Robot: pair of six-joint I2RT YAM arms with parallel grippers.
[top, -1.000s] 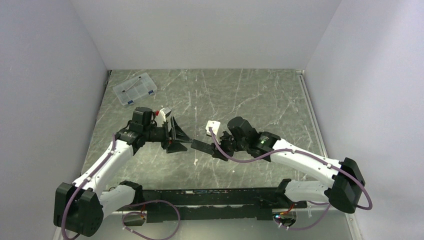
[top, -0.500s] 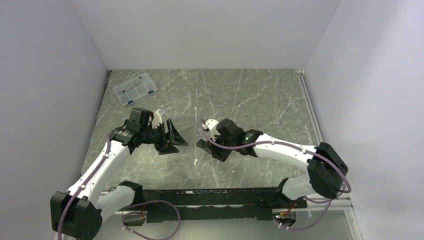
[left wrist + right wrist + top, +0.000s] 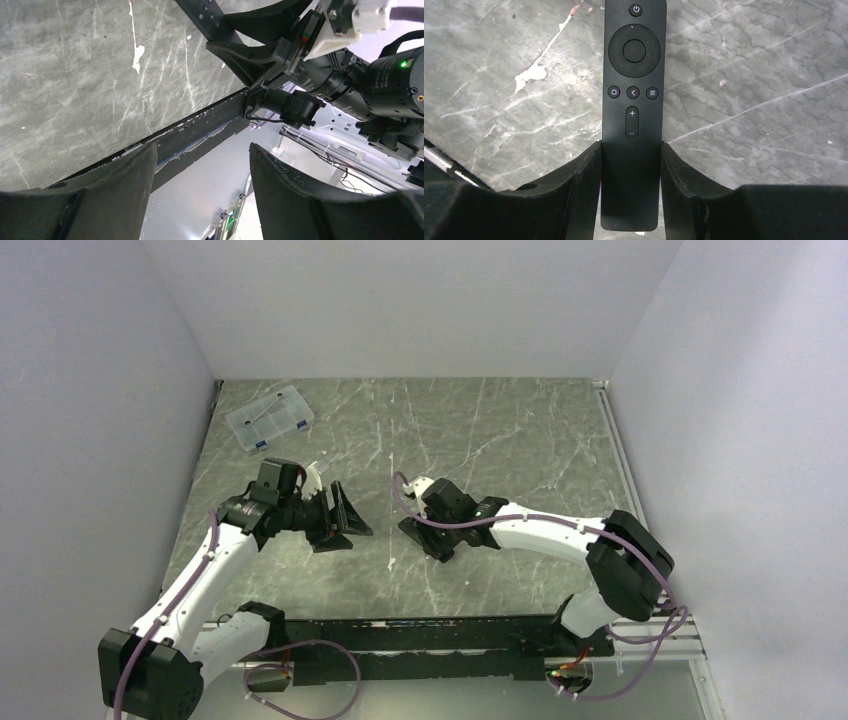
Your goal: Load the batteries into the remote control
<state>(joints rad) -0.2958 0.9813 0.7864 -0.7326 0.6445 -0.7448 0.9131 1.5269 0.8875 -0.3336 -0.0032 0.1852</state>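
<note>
**Two grippers, one remote: right has it, left is empty**

Ok so going left to right from the overhead cam. Way out at about 11 o'clock on the table (image 3: 520, 440) sits a clear plastic compartment box (image 3: 270, 418), well apart from both arms.

Next is the left gripper (image 3: 342, 521), around 9 o'clock from the middle of the table and aimed toward 3 o'clock. Its fingers (image 3: 115, 200) are spread pretty wide with nothing between them. Through the gap, its wrist cam just shows the table, the black rail (image 3: 210, 122) along the near edge and the other arm.

Between the two grippers, a bit toward 6 o'clock, there's a small white chip mark (image 3: 390, 562) on the marble-look surface.

Then the right gripper (image 3: 428, 540), just right of that, near the middle of the table. It's clamped on the remote control (image 3: 634, 75), one finger on each long edge of the lower half. The button side faces the wrist cam, and the power button end pokes out to 12 o'clock in that view. Can't tell if the remote is touching the table or held just above it.
</note>
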